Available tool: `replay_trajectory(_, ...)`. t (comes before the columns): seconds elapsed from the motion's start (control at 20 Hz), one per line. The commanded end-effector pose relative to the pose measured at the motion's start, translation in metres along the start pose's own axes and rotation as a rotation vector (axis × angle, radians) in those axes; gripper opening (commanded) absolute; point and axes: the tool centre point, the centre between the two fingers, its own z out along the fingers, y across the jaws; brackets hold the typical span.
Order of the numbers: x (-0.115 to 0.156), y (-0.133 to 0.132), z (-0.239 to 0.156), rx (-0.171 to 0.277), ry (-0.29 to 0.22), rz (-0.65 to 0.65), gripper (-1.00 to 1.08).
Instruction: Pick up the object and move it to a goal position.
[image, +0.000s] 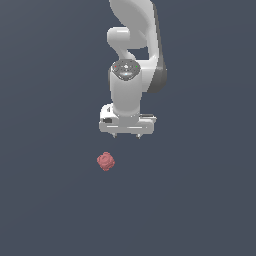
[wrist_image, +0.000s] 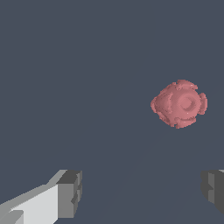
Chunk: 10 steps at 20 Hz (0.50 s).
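The object (image: 105, 161) is a small dull-red bumpy roundish lump lying on the dark grey floor, below and toward the exterior view's left of my gripper. It also shows in the wrist view (wrist_image: 179, 103), ahead of the fingers and not between them. My white gripper (image: 127, 136) points downward, apart from the object, with its short fingertips spread wide. In the wrist view the gripper (wrist_image: 142, 192) is open and empty, with one grey finger pad (wrist_image: 70, 192) and the other (wrist_image: 214, 190) far apart.
The white arm (image: 132, 50) rises behind the gripper toward the top of the exterior view. The floor (image: 200, 200) is a plain dark grey surface with no other objects in view.
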Motion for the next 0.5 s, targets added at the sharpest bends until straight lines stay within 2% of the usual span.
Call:
replay_trajectory(0.0,0.0,0.0,0.0,0.0,0.0,0.0,1.0)
replay_trajectory(0.45,0.006,0.004,-0.015,-0.002,0.032,-0.018,1.0)
